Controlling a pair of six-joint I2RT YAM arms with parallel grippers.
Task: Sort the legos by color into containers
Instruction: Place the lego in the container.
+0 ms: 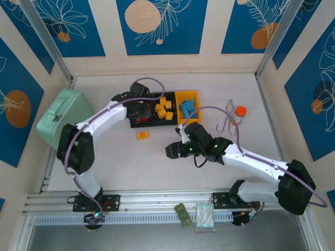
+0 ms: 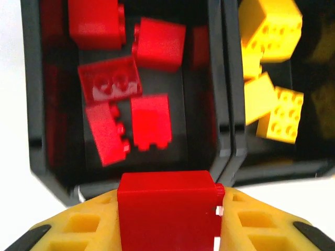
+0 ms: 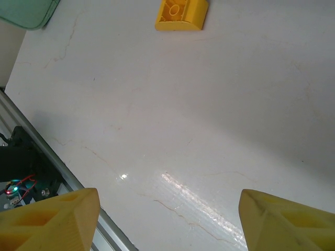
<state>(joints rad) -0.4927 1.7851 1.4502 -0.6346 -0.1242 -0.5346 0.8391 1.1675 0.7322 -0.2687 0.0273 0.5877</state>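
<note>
Red brick [image 2: 167, 209] clamped in left pincer [image 2: 168, 230], at near rim of black bin [image 2: 32, 104] of red bricks [image 2: 157, 44]. Released here, might clip rim and bounce onto table [image 3: 209, 130]. Right pincer [image 3: 167, 219] wide open, empty, near stray yellow brick [image 3: 180, 13].

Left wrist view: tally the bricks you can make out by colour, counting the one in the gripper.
Red bricks: 6, five in the black bin and one clamped in the left gripper.
Yellow bricks: 4 in sight in the next bin, which the frame cuts off.
Total: 10
</note>
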